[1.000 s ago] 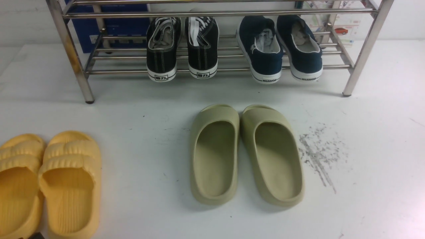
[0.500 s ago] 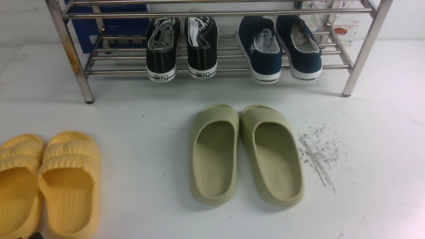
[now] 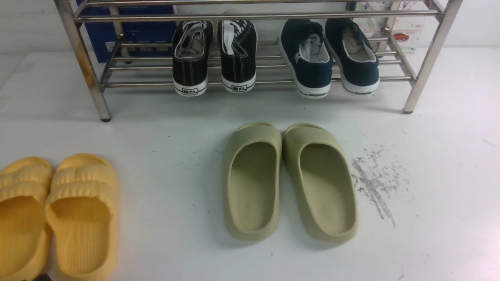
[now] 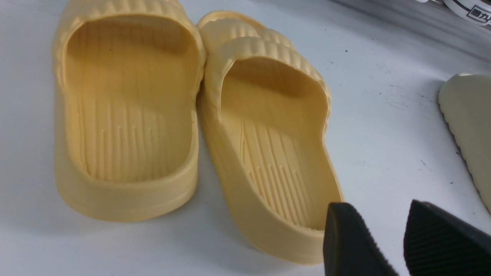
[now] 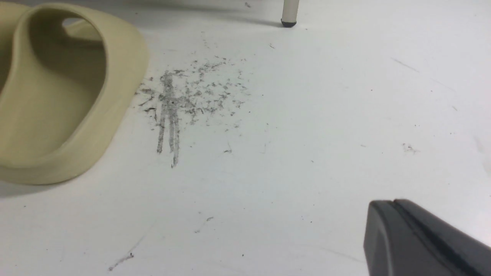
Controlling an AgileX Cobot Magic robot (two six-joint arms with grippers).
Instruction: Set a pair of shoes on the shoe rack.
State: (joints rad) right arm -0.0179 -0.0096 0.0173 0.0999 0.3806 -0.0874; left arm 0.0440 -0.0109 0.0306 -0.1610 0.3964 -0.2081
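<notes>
Two navy-blue canvas slip-on sneakers sit on our silver steel-bar shoe rack, well apart from our left pincer, spread empty, and right pincer, closed empty.

Even, diffuse overhead light on my workspace, fairly bright, slight cool cast. White table reads near blown out at my right wrist view's far side. Soft shadows only: under the shoe rack and tight around the olive slides. Mild glare on the rack bars. Front view sharp enough to read heel lettering, some noise. My left gripper and right gripper tips are close-up and soft-focused; yellow slides crisp.
</notes>
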